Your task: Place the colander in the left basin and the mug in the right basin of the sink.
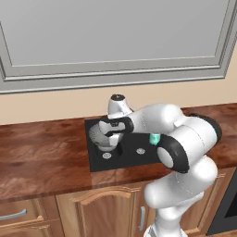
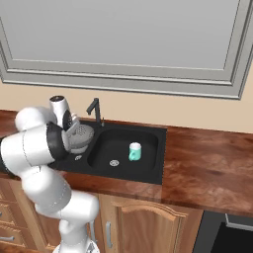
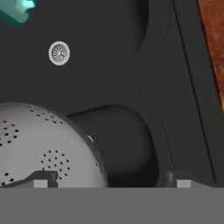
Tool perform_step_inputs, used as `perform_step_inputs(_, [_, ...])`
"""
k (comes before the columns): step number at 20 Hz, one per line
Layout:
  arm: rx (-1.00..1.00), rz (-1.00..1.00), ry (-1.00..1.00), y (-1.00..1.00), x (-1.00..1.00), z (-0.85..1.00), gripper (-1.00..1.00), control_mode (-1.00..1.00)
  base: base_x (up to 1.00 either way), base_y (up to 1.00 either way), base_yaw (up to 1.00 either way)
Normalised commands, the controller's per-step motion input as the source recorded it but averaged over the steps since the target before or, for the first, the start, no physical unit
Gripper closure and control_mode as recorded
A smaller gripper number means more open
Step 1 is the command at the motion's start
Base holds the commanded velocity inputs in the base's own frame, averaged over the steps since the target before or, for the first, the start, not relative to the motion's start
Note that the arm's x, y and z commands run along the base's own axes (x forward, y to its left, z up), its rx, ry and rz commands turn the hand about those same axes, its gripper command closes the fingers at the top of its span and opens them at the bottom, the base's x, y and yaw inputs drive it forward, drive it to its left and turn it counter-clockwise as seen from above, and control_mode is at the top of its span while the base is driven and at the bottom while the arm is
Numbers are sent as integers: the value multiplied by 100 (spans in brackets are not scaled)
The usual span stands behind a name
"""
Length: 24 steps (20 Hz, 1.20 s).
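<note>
- Clearly the mug (image 2: pixel 135 151) is already dealt with: it stands upright on the floor of the right basin (image 2: pixel 148 141), a little right of that basin's silver drain (image 2: pixel 114 162).
- So the step in hand is the colander (image 2: pixel 80 137), which sits at the left basin (image 3: pixel 127 144) of the sink (image 2: pixel 160 170), under the hand.
- From the left base view the colander (image 1: pixel 100 136) looks tilted and raised above the small drain (image 1: pixel 107 156), but I judge it already settled, though its footing is hard to read.
- The gripper (image 3: pixel 111 179) hovers over the colander's edge; in the hand view its two finger tips stand well apart, one in front of the perforated bowl, the other over bare black basin.
- Whether a finger touches the metal I cannot tell; the spread suggests the claw is open and holds nothing.
- The faucet (image 2: pixel 95 110) rises just behind the hand.
- Next, by my judgement: either lift the hand straight up and away, clear of rim and faucet, or, if the bowl is perched, nudge it down flat.
</note>
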Motion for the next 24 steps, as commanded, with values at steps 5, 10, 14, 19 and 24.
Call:
perform_step_inputs(5, [0,-5,0,-24,-25,31,-100,-100,0,0,0])
perform_step_inputs(10, [0,0,0,-28,-26,25,-100,-100,0,0,0])
perform_step_inputs(14, [0,4,0,-32,-31,20,-100,-100,0,0,0])
perform_step_inputs(19, [-1,14,0,-32,-29,17,-100,-100,0,0,0])
perform_step_inputs(24, [-4,28,0,-27,-27,21,-100,-100,0,0,0])
